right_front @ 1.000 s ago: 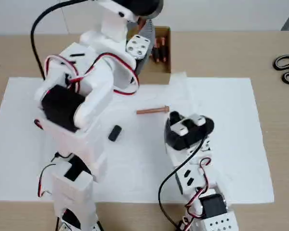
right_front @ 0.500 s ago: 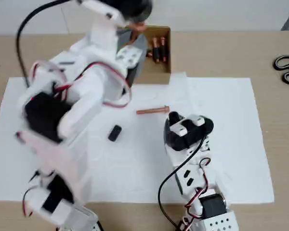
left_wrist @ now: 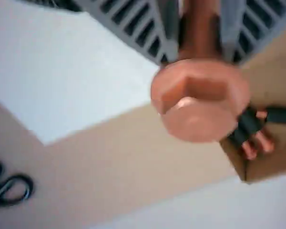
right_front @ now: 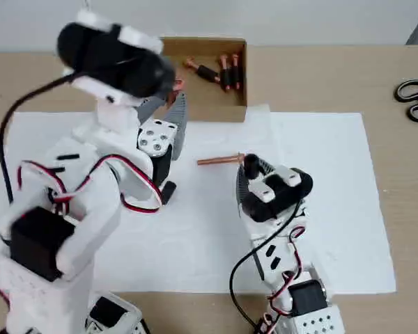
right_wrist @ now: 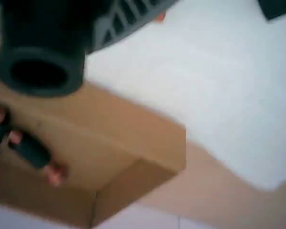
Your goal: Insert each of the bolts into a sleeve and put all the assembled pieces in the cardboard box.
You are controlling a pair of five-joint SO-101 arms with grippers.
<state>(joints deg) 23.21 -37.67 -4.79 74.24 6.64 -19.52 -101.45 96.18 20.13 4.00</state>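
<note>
My left gripper (right_front: 171, 104) hangs over the cardboard box's (right_front: 203, 108) front edge, shut on a copper bolt (right_front: 175, 85). In the left wrist view the bolt's hexagonal head (left_wrist: 200, 105) fills the space between the grey fingers (left_wrist: 133, 19). My right gripper (right_front: 251, 167) stands over the white paper, shut on a black sleeve (right_wrist: 38, 67) whose open end faces the camera. A loose copper bolt (right_front: 221, 160) lies on the paper just beside it. Another black sleeve (right_front: 168, 192) lies partly under the left arm. Several assembled pieces (right_front: 219, 69) lie in the box.
White paper (right_front: 320, 209) covers the middle of the wooden table. Black scissors (right_front: 414, 97) lie at the far right edge. The box's corner (right_wrist: 133, 162) and its pieces (right_wrist: 28, 148) sit close ahead of the right gripper.
The left arm has swung back and to the left, and its gripper has come out from over the box to the box's front edge. The right arm has barely moved.
</note>
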